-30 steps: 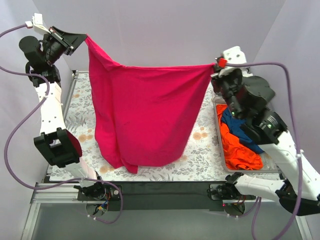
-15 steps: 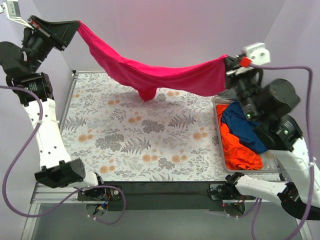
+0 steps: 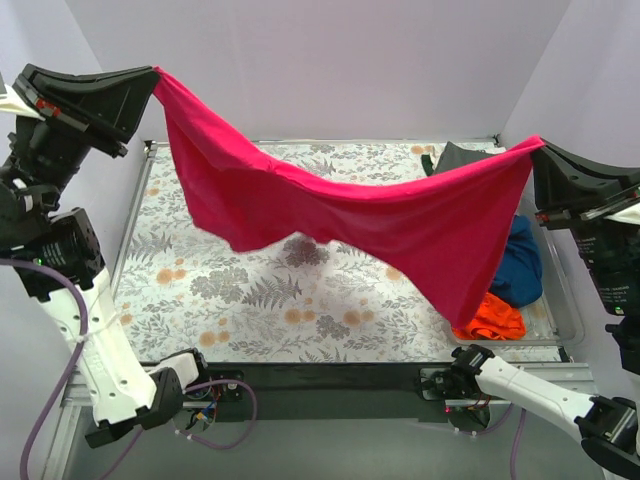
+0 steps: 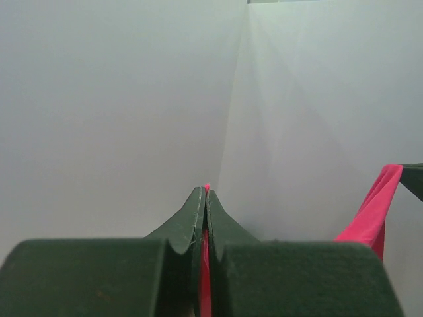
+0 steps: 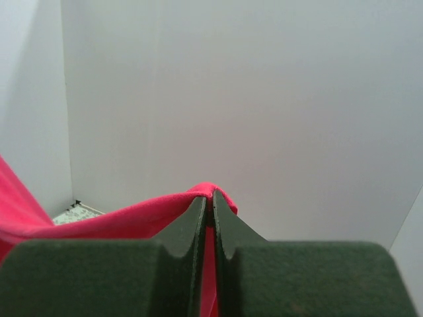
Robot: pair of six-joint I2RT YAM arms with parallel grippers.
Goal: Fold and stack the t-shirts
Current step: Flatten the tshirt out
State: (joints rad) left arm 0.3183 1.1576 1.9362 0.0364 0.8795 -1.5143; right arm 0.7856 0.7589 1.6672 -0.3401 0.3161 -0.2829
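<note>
The left tool (image 3: pixel 152 78) is raised high over the far left corner of the bench, its two fingers pressed together on one corner of the magenta-pink t-shirt (image 3: pixel 380 215). In the left wrist view a thin strip of pink cloth shows between the closed fingers. The right tool (image 3: pixel 540 152) is raised on the right side, over the tray, and is likewise clamped tight on another corner of the same shirt. The right wrist view shows pink fabric bunched over and between its fingertips.

The shirt hangs in the air between the two tools, clear of the floral tablecloth (image 3: pixel 250 290). Its upper edge sags in a shallow curve from left to right. Below the left tool a flap droops to a point above the middle left of the bench. Below the right tool a wider sheet hangs down in front of the tray's near left part.

A grey tray (image 3: pixel 566 300) sits along the right edge of the bench. In it lies the navy blue t-shirt (image 3: pixel 520 265), crumpled, with the bright orange t-shirt (image 3: pixel 496 320) just beside it at the near end, both partly hidden by the hanging pink cloth. The dark grey-green t-shirt (image 3: pixel 458 157) shows as a small dark heap at the far right, behind the pink shirt's upper edge. I cannot tell whether it lies inside the tray.
</note>
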